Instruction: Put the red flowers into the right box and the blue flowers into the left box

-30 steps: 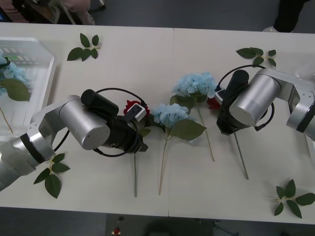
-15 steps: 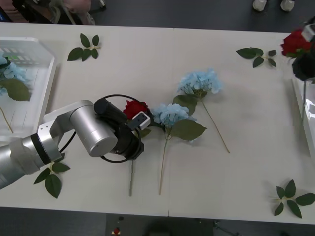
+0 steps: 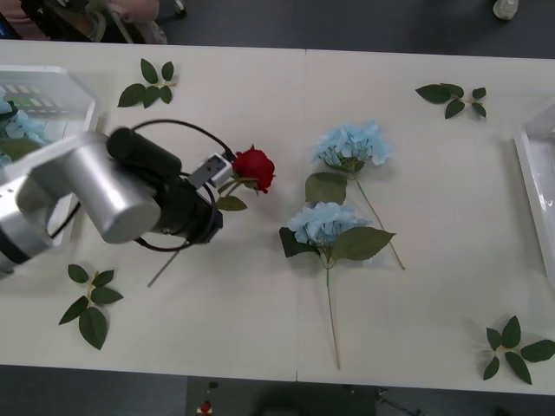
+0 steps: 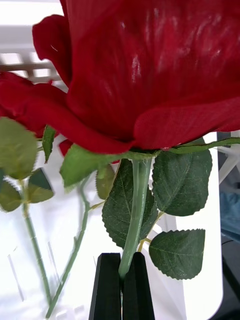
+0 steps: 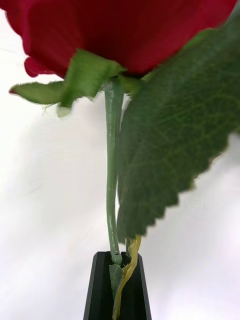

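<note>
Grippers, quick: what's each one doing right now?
Left gripper: jaws closed on a red rose stem, held above the table.
Right gripper: jaws closed on another red rose's stem, over the right box.

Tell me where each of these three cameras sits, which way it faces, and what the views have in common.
Front view: above the arms, looking down at the table; the left arm holds a red rose.
Left wrist view: on the left wrist, looking along the left gripper, shut on that rose's stem.
Right wrist view: on the right wrist; the right gripper is shut on another red rose over the right box.
Shared: the front and left wrist views show the same rose.
</note>
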You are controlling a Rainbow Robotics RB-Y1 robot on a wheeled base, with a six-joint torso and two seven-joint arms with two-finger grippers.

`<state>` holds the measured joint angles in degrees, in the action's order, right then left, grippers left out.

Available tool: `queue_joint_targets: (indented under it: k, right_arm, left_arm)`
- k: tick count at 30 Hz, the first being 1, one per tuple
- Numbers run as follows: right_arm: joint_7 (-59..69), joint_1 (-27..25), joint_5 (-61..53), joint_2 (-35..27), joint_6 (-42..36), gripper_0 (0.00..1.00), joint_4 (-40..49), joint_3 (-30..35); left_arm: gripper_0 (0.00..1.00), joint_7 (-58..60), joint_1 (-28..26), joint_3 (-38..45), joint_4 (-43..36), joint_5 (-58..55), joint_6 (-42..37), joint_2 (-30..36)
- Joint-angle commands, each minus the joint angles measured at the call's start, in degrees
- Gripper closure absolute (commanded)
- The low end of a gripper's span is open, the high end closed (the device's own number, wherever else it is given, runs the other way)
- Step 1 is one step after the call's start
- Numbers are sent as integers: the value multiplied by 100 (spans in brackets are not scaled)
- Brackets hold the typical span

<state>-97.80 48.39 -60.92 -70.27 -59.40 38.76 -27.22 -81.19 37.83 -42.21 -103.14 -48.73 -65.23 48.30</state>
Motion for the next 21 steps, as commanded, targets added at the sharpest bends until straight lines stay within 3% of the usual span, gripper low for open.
queue_joint_targets:
  k: [1,2,4,7,10,12,16,21]
  right_arm:
    - [-195,127,141,312,324,100,-273,41]
    - [-178,127,177,400,403,100,-378,41]
    - [-134,127,177,479,455,100,-475,41]
    - [-143,127,177,506,473,100,-484,41]
    - [-195,127,133,506,473,53,-466,32]
    - [-239,118,106,506,473,38,-431,41]
    - [-450,127,10,435,350,30,-273,41]
    - [-890,100,-535,145,-388,28,501,32]
  left_arm:
    - [100,305,-197,2261,-1059,-1103,-1502,734]
    - [100,261,-197,2947,-972,-1798,-1941,795]
    - [100,129,-145,3518,-638,-2545,-2231,786]
    - [100,-310,286,3650,-14,-3195,-2117,417]
    - [100,-442,690,3632,417,-3529,-1431,-295]
    - [100,-565,848,3606,523,-3547,-869,-778]
    - [100,-872,919,3544,391,-2659,291,-1921]
    - [100,-925,910,3272,189,-1587,907,-2580]
